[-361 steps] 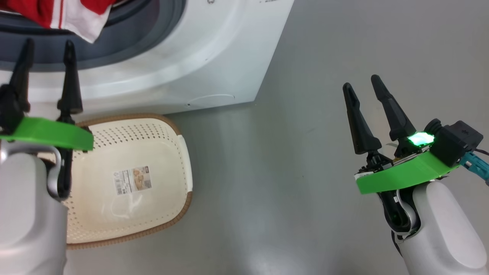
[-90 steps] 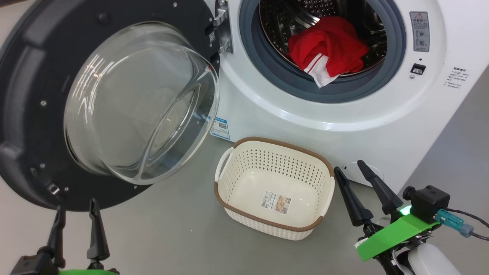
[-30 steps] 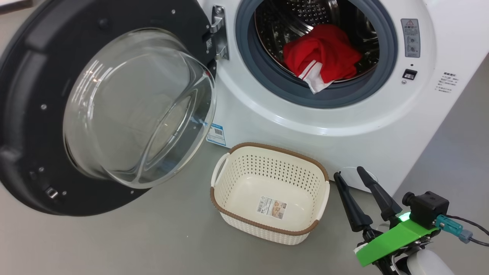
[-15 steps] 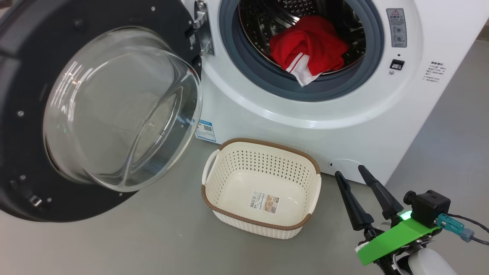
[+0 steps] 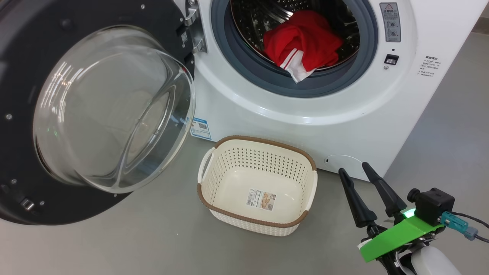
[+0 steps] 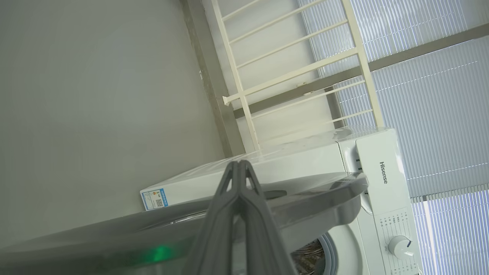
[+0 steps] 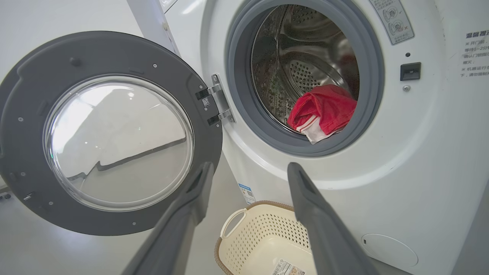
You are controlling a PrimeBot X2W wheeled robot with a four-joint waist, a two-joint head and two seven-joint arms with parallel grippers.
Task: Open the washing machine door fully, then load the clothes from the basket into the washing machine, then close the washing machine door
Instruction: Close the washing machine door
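Head view: the washing machine (image 5: 267,126) stands on the grey floor (image 5: 153,244). The washing machine door (image 5: 23,57) is swung out wide to the left of the drum mouth, with its inner face and domed glass bowl turned toward the camera. The clothes (image 5: 305,36) lie bunched in the drum's lower front, and a white striped corner hangs down onto the grey gasket (image 5: 237,61). The basket (image 5: 263,142) sits on the floor just in front of the machine, below the drum mouth. It is mouth-up, its long axis runs roughly along the machine's front, and the label sticker shows on its bare bottom. The right gripper (image 5: 353,168) hovers near the machine's lower right corner, in front of the round service flap (image 5: 345,162). Its jaws are spread and touch nothing.

Left wrist view: this one alone shows the left gripper (image 6: 238,164), with its jaws pressed together on nothing. It looks past the door, seen edge-on as a grey blade. Beyond that are the machine's side, its control knob (image 6: 400,246), a white rail (image 6: 298,72) and window blinds behind the machine.

Right wrist view: the door is seen face-on, held by its hinge (image 7: 217,101) at the left of the drum mouth. The perforated steel drum (image 7: 305,57) shows more deeply here, with the clothes against its lower right. The spread jaws frame the basket's left end below the drum mouth.
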